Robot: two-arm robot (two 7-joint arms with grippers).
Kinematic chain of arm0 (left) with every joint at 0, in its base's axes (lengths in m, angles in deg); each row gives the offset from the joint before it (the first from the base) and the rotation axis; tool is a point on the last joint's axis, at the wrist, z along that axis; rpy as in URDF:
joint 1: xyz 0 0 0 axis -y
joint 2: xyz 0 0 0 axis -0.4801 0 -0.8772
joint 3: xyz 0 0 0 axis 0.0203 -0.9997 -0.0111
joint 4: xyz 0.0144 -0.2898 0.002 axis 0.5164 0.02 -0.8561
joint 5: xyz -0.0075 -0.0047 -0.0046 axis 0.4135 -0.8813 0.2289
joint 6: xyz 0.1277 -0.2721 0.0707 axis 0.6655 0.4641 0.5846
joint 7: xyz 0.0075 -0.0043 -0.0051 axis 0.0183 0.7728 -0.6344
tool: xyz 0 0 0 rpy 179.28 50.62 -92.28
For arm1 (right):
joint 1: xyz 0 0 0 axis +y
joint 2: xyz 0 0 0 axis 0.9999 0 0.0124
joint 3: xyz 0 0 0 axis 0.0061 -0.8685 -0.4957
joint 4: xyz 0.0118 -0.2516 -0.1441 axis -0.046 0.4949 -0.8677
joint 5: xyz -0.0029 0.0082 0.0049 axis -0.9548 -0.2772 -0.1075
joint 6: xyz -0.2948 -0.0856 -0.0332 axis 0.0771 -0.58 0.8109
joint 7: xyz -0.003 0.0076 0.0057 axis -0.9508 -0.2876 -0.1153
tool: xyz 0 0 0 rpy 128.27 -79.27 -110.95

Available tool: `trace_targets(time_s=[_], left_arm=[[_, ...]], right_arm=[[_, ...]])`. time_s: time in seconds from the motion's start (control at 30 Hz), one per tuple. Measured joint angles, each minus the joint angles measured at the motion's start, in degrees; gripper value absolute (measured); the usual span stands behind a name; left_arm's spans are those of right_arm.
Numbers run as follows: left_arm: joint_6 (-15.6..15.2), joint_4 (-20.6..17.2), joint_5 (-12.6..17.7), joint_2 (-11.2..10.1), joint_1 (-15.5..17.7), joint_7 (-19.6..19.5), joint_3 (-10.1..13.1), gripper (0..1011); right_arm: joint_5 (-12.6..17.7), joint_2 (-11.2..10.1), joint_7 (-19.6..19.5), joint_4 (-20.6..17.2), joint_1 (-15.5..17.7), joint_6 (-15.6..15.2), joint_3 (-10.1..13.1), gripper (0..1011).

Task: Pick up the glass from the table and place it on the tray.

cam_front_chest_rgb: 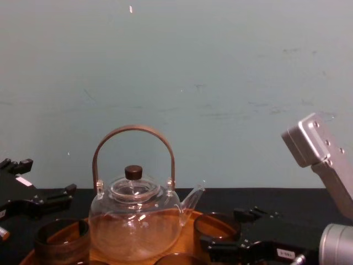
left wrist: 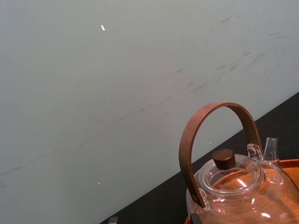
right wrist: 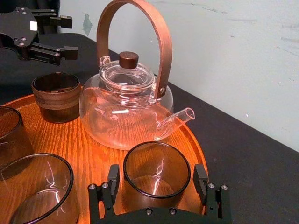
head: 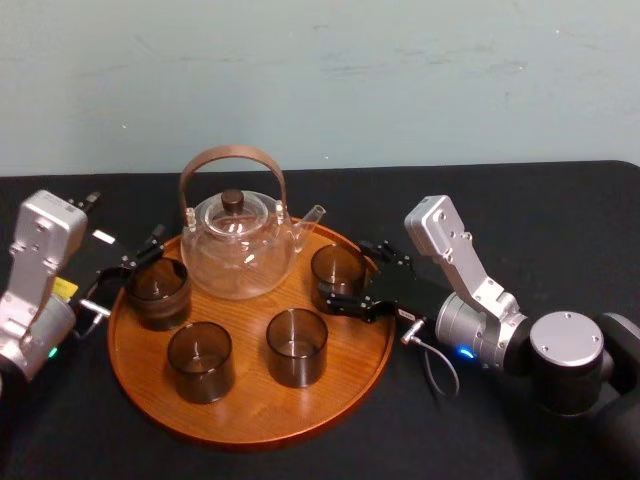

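Right pincer, spread wide, straddling upright glass on tray; left pincer, also spread, farther off.

No words or numbers can be read anywhere. The left gripper has a little white sticker, and the right gripper has a small pale label. The marks on both are too tiny to make out.
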Motion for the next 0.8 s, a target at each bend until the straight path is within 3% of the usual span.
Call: trace_targets(time_s=[0.43,0.8], left_arm=[[0.0,0.0,0.0,0.0,0.0,0.0,0.0,1001],[0.0,0.0,0.0,0.0,0.0,0.0,0.0,1001]], right_arm=[[0.2,-0.1,0.1,-0.2,0.1,0.3,0.2,1002],[1.1,-1.2,0.0,-3.0,1.4,1.8,1.3,1002]])
